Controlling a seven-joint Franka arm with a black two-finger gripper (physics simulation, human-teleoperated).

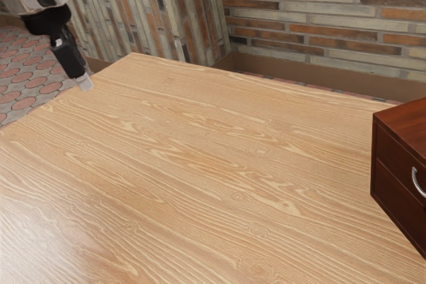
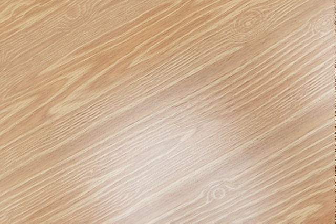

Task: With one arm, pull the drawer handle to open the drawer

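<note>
While the gripper hangs above the wooden table's far corner at the exterior view's upper left, its open-or-closed state cannot be told. A dark red-brown drawer cabinet stands at the exterior view's right edge, well apart from it. The curved metal handle is untouched and the fronts sit flush. Bare table grain lies under the hand.

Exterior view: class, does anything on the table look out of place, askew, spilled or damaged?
Nothing stands out. The dark red drawer cabinet sits squarely on the wooden table at the exterior view's right edge. Its drawer fronts look flush and its metal handle looks intact. The gripper hangs at the upper left, well apart from it.
</note>
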